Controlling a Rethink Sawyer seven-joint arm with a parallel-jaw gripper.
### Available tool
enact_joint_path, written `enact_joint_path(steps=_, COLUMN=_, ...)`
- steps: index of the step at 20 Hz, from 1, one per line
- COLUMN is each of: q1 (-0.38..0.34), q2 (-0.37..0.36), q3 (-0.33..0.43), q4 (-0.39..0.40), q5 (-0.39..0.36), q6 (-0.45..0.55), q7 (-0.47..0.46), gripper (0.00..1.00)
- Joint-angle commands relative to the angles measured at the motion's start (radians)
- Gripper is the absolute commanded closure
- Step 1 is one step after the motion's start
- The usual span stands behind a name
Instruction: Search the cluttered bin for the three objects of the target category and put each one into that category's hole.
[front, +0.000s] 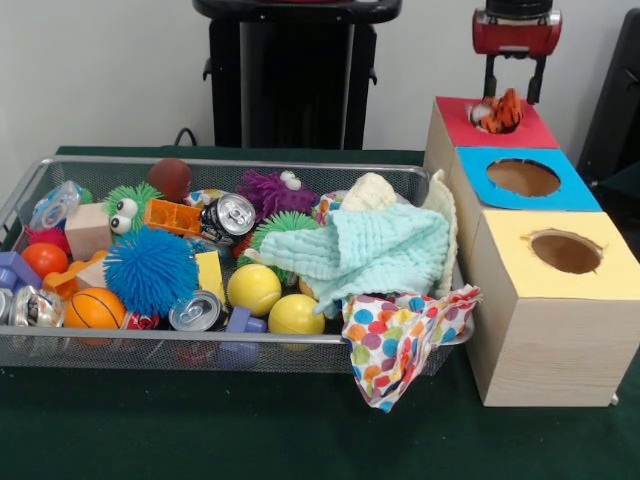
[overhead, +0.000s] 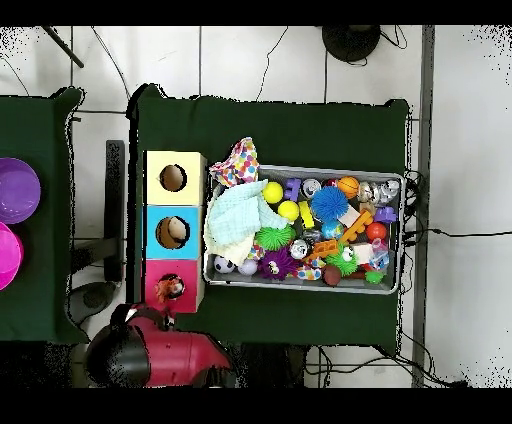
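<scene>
My gripper (front: 513, 92) hangs over the red-topped box (front: 535, 132) at the back right. Its two black fingers (front: 490, 78) stand apart, so it is open. Just under them an orange striped plush toy (front: 503, 112) sits in the red box's round hole, sticking partly out. In the overhead view the same toy (overhead: 171, 288) shows in the hole of the red box (overhead: 156, 296), with the red arm (overhead: 165, 355) beside it. The wire bin (front: 200, 166) on the left is full of mixed toys.
A blue-topped box (front: 478, 168) and a yellow-topped box (front: 505, 250) stand in line with the red one, each with a hole. A mint cloth (front: 380, 250) and a dotted cloth (front: 400, 345) drape over the bin's right end. Balls, cans and blocks fill the bin.
</scene>
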Motion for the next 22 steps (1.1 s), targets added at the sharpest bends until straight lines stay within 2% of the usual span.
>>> enact_joint_path(steps=1, q1=0.186, q2=-0.039, q3=-0.234, q4=-0.176, q5=-0.026, q6=0.187, q7=0.151, gripper=0.00)
enact_joint_path(steps=3, q1=0.231, q2=-0.058, q3=-0.327, q4=-0.253, q5=-0.064, q6=0.267, q7=0.125, gripper=0.00)
enact_joint_path(steps=4, q1=0.233, q2=-0.069, q3=-0.346, q4=-0.270, q5=-0.079, q6=0.286, q7=0.113, gripper=0.00)
enact_joint_path(steps=8, q1=0.215, q2=-0.094, q3=-0.368, q4=-0.317, q5=-0.142, q6=0.337, q7=0.071, gripper=0.00)
enact_joint_path(steps=10, q1=0.230, q2=-0.083, q3=-0.387, q4=-0.328, q5=-0.163, q6=0.328, q7=0.091, gripper=0.00)
enact_joint_path(steps=11, q1=0.218, q2=-0.086, q3=-0.372, q4=-0.320, q5=-0.164, q6=0.319, q7=0.093, gripper=0.00)
enact_joint_path(steps=16, q1=0.287, q2=-0.084, q3=-0.462, q4=-0.369, q5=-0.227, q6=0.343, q7=0.141, gripper=0.00)
enact_joint_path(steps=18, q1=0.272, q2=-0.085, q3=-0.462, q4=-0.372, q5=-0.236, q6=0.321, q7=0.126, gripper=0.00)
enact_joint_path(steps=22, q1=0.161, q2=-0.104, q3=-0.401, q4=-0.359, q5=-0.239, q6=0.274, q7=0.054, gripper=0.00)
